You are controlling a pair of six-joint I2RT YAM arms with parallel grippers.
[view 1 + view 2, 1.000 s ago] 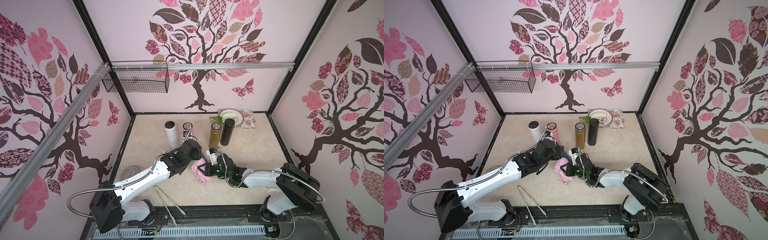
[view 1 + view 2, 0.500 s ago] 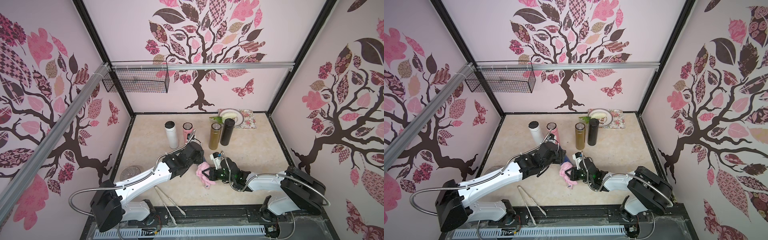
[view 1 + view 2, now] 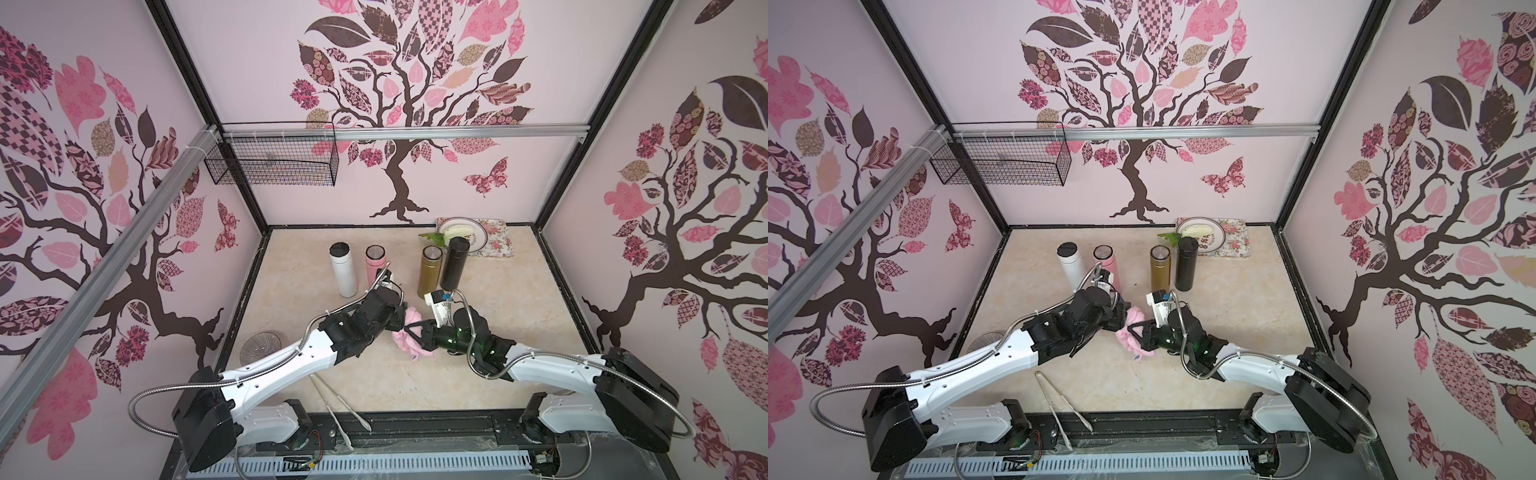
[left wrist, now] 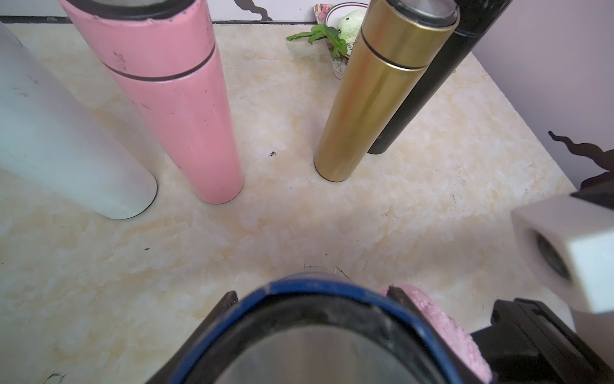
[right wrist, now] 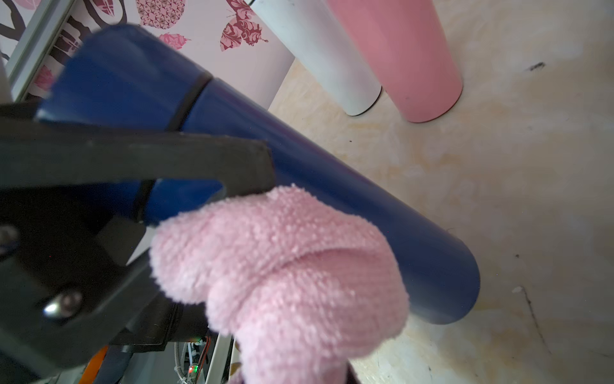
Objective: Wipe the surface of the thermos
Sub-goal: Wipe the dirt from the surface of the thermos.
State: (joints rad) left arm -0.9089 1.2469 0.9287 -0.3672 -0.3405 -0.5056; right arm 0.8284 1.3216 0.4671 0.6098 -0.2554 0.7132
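Observation:
A dark blue thermos is held tilted, its bottom end low over the beige tabletop. My left gripper is shut on it near the lid end, and the left wrist view shows its blue rim between the two fingertips. One black finger lies across the blue body. A fluffy pink cloth presses against the thermos's side, with my right gripper shut on it. In both top views the thermos is almost wholly hidden under the left gripper and the cloth.
Behind the arms stand a white thermos, a pink one, a gold one and a black one. A plate on a floral tray sits at the back right. Metal tongs and a glass dish lie near the front left.
The right gripper has slid the pink cloth a little along the thermos, toward the back. The left gripper with the thermos has shifted slightly toward the near right.

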